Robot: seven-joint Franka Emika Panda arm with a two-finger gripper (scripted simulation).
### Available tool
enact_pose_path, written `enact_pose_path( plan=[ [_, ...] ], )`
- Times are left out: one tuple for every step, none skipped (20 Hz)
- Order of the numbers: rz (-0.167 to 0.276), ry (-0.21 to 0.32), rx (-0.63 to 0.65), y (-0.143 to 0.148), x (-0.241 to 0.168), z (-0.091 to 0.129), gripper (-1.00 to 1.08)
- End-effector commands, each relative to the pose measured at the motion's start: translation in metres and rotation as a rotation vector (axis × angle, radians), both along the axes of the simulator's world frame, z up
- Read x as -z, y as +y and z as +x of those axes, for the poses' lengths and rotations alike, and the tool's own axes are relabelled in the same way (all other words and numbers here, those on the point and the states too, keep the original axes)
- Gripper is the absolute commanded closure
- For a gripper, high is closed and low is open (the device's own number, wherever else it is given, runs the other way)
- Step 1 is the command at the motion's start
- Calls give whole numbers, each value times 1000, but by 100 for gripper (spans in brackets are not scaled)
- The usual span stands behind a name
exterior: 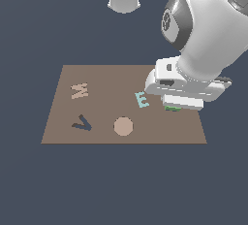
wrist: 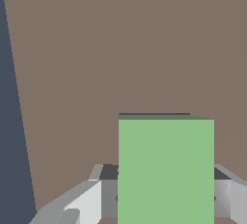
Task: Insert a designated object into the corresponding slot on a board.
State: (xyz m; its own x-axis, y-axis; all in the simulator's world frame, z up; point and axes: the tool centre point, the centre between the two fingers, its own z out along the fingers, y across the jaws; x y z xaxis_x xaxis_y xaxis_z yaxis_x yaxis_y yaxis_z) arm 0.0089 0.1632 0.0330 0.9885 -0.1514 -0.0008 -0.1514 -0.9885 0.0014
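A tan letter M point(exterior: 79, 90) lies flat toward the exterior view's left, and below it sits a dark V-shaped cut-out point(exterior: 82, 123). Just beside that, a round tan disc point(exterior: 123, 126). A pale teal letter E point(exterior: 141, 99) lies tilted, up and right of the disc. Dark blue-grey bench point(exterior: 121, 185) all around.

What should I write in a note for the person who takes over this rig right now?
End effector: low over the board at the exterior view's right, fingers on both sides of the green block; a firm grip cannot be confirmed.
Block: at the end effector, near the board's right edge, right of the teal E.
Slot: only a dark strip shows behind the block.
Done: block brought to the slot area.
Left: seat it, release, withdraw.
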Motion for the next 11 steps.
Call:
enact_pose_path(
  plan=[
    [0,-1,0,0,3,0,108],
    [0,-1,0,0,3,0,-92],
    [0,-1,0,0,3,0,-92],
    [0,-1,0,0,3,0,-92],
    [0,-1,0,0,3,0,-92],
    [0,-1,0,0,3,0,-92],
    [0,-1,0,0,3,0,-92],
    [0,-1,0,0,3,0,-92],
    [0,-1,0,0,3,0,-92],
    [0,-1,0,0,3,0,-92],
    [0,-1,0,0,3,0,-92]
  ],
)
